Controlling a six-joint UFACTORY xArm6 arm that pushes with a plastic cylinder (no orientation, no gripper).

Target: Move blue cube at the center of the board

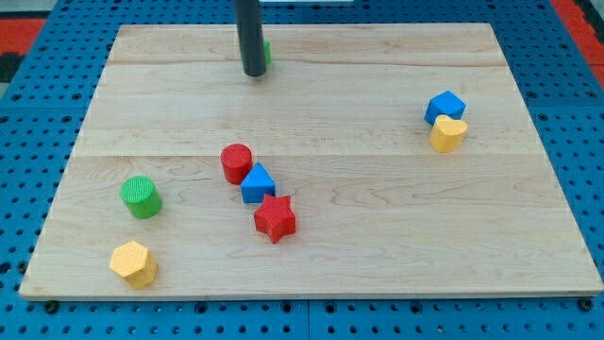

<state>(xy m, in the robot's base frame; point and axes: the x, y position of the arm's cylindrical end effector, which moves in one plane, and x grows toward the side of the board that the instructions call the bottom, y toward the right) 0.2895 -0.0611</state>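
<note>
The blue cube (444, 106) sits at the view's right, touching a yellow heart block (448, 134) just below it. My tip (254, 73) is at the view's top, left of centre, far to the left of the blue cube. A green block (267, 52) is mostly hidden behind the rod; its shape cannot be made out.
Near the board's middle a red cylinder (236, 162), a blue triangular block (257, 184) and a red star (275, 218) lie in a touching diagonal row. A green cylinder (141, 196) and a yellow hexagonal block (133, 263) are at the lower left. The wooden board (377, 236) is ringed by blue pegboard.
</note>
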